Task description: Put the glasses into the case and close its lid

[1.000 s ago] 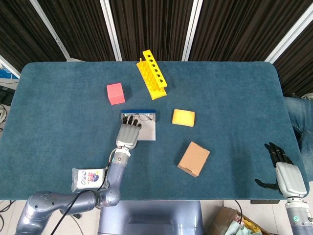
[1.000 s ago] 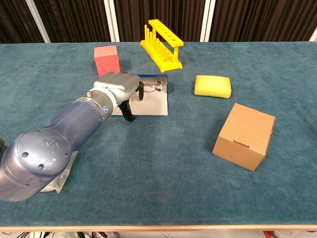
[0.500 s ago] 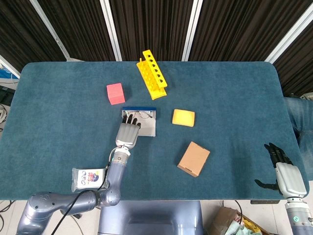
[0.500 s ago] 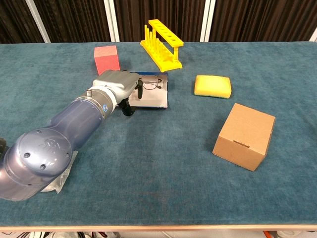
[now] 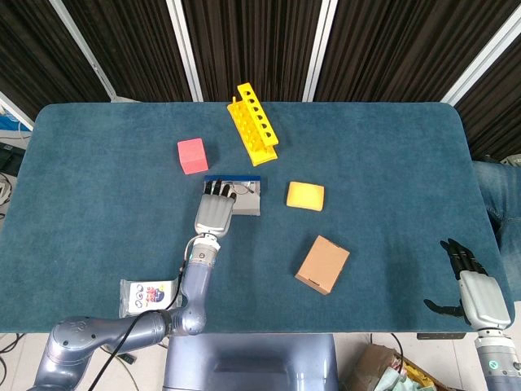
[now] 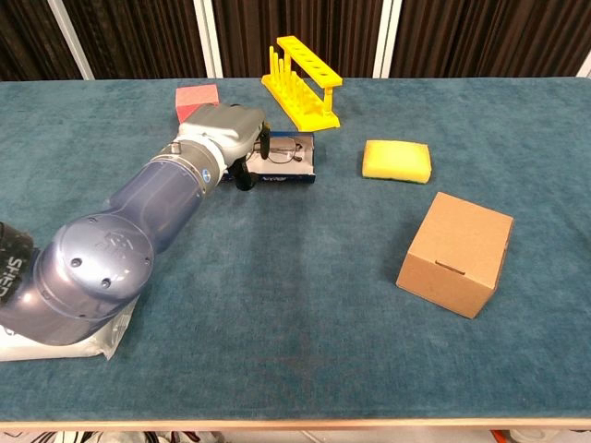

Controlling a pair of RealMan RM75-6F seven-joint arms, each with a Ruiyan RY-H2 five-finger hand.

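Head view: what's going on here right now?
The left robot hand is at the open blue glasses case near the table's middle, fingers on its left part. The thin wire-framed glasses already lie inside, and the lid is not yet shut. Whether it grips the lid cannot be told. The right robot hand is held open over the table's front right corner, holding nothing. A red cube, yellow rack, yellow sponge and brown cardboard box sit untouched around the case.

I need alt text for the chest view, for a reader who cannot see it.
The robot's left hand rests on a flat blue glasses case whose lid is not shut, thin-framed glasses showing inside. On the teal table also stand a yellow rack, yellow sponge and cardboard box.
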